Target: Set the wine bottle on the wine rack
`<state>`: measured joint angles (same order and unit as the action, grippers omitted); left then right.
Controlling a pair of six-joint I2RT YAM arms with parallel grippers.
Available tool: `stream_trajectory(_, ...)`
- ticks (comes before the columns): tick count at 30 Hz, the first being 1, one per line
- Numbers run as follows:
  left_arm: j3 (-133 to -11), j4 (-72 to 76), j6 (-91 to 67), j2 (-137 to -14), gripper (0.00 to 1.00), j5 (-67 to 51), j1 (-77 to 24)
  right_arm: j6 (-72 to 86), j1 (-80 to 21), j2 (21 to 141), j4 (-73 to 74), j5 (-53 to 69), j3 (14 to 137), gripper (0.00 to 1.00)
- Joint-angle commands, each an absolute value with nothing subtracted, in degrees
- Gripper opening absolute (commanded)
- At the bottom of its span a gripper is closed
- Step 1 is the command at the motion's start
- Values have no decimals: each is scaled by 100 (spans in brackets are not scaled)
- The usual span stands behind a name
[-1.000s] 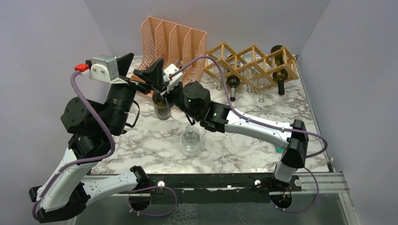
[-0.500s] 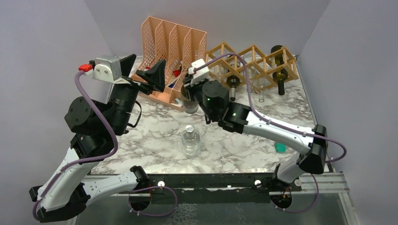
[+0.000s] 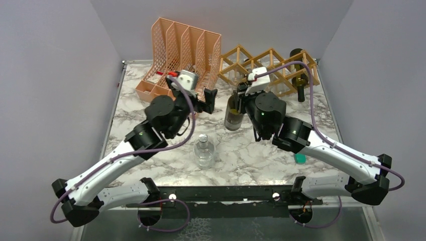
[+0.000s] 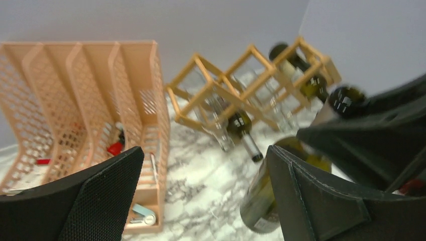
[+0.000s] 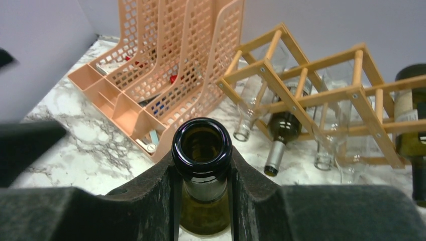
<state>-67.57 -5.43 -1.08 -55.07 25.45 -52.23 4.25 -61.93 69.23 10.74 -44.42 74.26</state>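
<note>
Right gripper (image 5: 202, 169): pinches the neck of the wine bottle (image 5: 202, 144), near side of the wine rack (image 3: 274, 64), left end.
Left gripper (image 3: 209, 99): spread wide, empty, just left of the bottle.
In rack: two dark bottles (image 3: 249, 89).
Around: file organiser (image 3: 183, 45) far left; clear bottle (image 3: 204, 152) nearer.

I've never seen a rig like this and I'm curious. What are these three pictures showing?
The machine is a left arm and a right arm, bolted to a marble table. The wide picture looks down from above; the other two come from a camera on each wrist. The right fingers are shut on the neck of a wine bottle, held tilted before the wooden wine rack, where other bottles lie. The left fingers are open, holding nothing. Also on the table: a peach file organiser, a clear glass bottle, a small green object.
</note>
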Motion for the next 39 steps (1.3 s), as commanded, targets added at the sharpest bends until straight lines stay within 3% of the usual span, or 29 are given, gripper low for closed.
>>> stream_trajectory(1,-6182,-87,-334,-5702,99,1554,-5212,949,-6237,6457,1335,-4782,7332,1)
stream_trajectory(10,-5031,1187,6,-5836,99,-559,-5212,1174,-6239,6080,1786,-4612,7199,1)
stream_trajectory(39,-5726,1935,-536,-7426,99,-1720,-5205,1046,-6237,4946,1469,-2504,7137,1)
